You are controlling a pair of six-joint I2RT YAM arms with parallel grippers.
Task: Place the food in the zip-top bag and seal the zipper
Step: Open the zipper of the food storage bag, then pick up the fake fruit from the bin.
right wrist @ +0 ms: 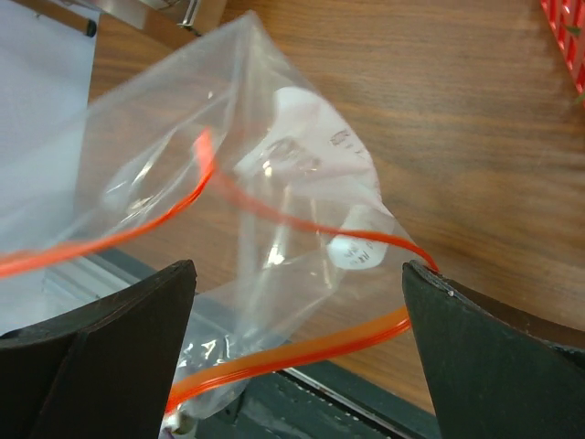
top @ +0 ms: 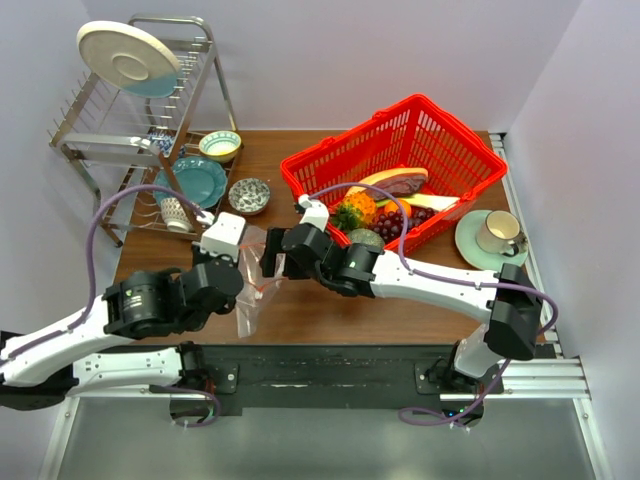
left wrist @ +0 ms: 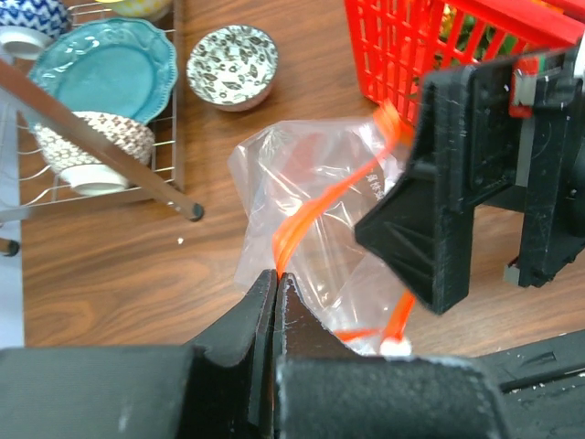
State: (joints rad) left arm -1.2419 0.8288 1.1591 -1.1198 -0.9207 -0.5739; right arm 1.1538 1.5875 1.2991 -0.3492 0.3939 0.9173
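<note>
Clear crinkly plastic of the zip-top bag (top: 256, 285) held over the brown table (top: 400, 300), at about 8 o'clock from the red basket (top: 440, 150). Step in hand, by the look of it: getting the bag's mouth open, with no fruit inside. Left gripper (left wrist: 276, 291) pinched tight on the red-orange zipper (left wrist: 311, 208), jaws closed with the strip between them. Right gripper (right wrist: 297, 311) spread wide, one finger on each side of the bag's mouth, gripping nothing (touching the plastic or not, hard to tell). Pineapple (top: 357, 209) and grape bunch (top: 391, 224) sitting in the basket, at 2 o'clock from the bag and well apart from it. Next, most likely: move the right fingers away from the bag, then go to the basket for the fruit. Needs a soft pull, or the thin strip could slip out. Seen only from the top: the fruit and both arms together. Seen only from the left wrist: the tight pinch. Seen only from the right wrist: the white label (right wrist: 352, 247) and the open loop of the mouth.
</note>
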